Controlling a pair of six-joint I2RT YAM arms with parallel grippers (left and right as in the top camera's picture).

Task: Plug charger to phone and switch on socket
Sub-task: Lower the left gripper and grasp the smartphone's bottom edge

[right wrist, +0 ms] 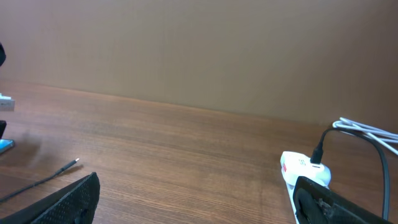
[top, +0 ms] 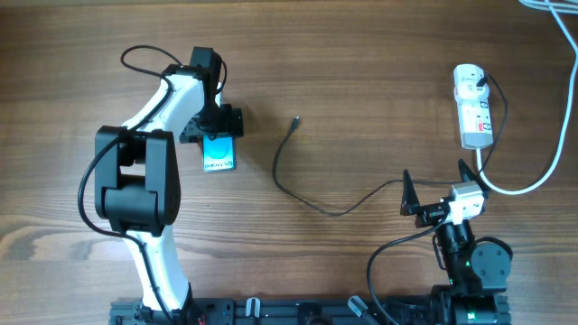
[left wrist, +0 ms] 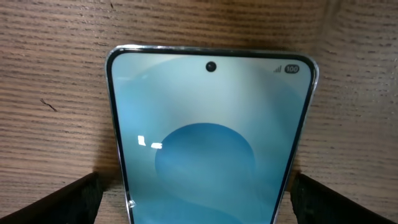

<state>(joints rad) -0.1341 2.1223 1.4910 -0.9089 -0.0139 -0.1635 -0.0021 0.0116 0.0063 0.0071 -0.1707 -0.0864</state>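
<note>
Left gripper (left wrist: 198, 198) splayed astride phone (left wrist: 208, 118) (screen lit, turquoise); right gripper (right wrist: 196, 186) likewise splayed.

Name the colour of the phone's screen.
Phone: turquoise with a darker blue oval; left wrist view best.

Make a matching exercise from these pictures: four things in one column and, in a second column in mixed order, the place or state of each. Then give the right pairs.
Things
1. phone
2. charger
3. socket
4. right gripper

Places or states
A. lying loose on the table, tip plugged into nothing
B. between the open jaws of the left gripper
C. on the right side, toward the far edge
D. jaws open, holding nothing

Pairs: 1-B, 2-A, 3-C, 4-D
</note>
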